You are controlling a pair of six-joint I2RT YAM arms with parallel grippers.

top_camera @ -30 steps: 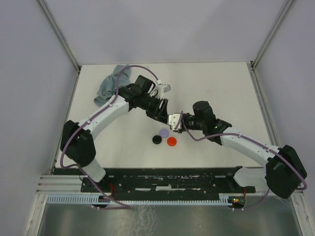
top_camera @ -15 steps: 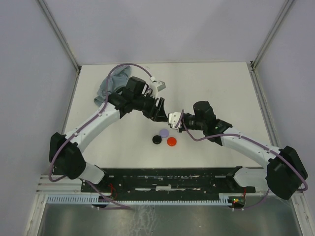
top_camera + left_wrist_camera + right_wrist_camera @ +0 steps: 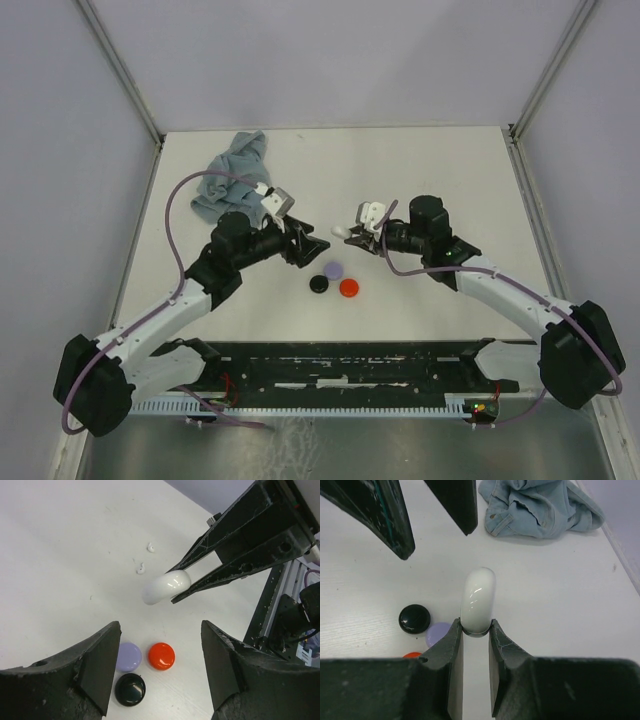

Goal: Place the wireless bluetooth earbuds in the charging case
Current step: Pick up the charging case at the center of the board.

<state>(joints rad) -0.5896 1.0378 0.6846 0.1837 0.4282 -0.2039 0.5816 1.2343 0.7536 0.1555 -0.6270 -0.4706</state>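
Observation:
The white glossy charging case [image 3: 478, 600] is closed and pinched edge-on between the fingers of my right gripper [image 3: 476, 625], held above the table [image 3: 450, 180]. In the left wrist view the case [image 3: 167, 586] sticks out of the right gripper [image 3: 175, 585]. Two tiny white earbuds [image 3: 141, 569] lie on the table beyond it. My left gripper [image 3: 160, 630] stands open and empty, a little short of the case. From above, the left gripper [image 3: 308, 245] and the right gripper [image 3: 355, 232] face each other with the case [image 3: 342, 230] between them.
Three round discs lie together in front of the grippers: lavender [image 3: 334, 270], black [image 3: 319, 284] and red [image 3: 349, 288]. A crumpled blue-grey cloth [image 3: 228, 175] sits at the back left. The arms' base rail [image 3: 330, 360] runs along the near edge.
My left gripper has opened and drawn back from the case up and to the left. My right gripper has shut on the case and shifted it slightly back.

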